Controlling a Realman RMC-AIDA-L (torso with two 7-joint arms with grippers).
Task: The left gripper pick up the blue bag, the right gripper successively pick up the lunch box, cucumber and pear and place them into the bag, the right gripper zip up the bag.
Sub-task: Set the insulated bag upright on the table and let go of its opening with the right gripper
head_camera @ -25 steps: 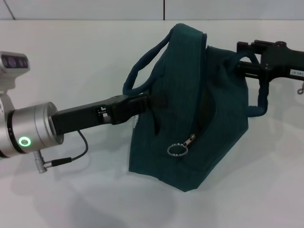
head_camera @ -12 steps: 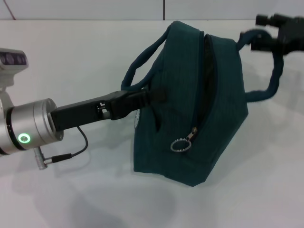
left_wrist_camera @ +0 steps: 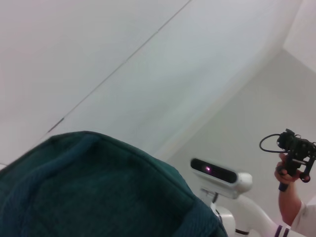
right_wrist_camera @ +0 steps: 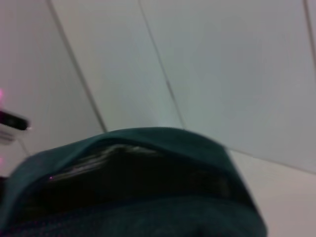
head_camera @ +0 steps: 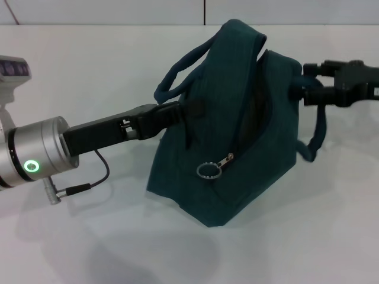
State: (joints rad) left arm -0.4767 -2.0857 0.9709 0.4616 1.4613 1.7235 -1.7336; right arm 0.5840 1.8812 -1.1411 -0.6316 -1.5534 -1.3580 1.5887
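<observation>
The blue bag [head_camera: 225, 148] stands in the middle of the white table, lifted on one side and tilted. Its zipper is open near the top, and the metal ring pull [head_camera: 206, 171] hangs low on the front. My left gripper [head_camera: 185, 113] reaches in from the left and is shut on the bag's left side wall below one loop handle [head_camera: 177, 72]. My right gripper [head_camera: 303, 84] is at the bag's upper right edge, open at the other handle [head_camera: 318, 133], which hangs down from it. The right wrist view looks into the dark opening [right_wrist_camera: 138, 173]. The lunch box, cucumber and pear are out of view.
The white table [head_camera: 89, 71] spreads around the bag. The left arm's cable [head_camera: 89, 186] lies near the table's left side. In the left wrist view, a person with a hand-held device [left_wrist_camera: 294, 158] stands far off beyond the bag fabric [left_wrist_camera: 98, 197].
My right gripper opened wider at the bag's upper right edge. The bag tilted and its base and ring pull shifted left. The left gripper kept its hold.
</observation>
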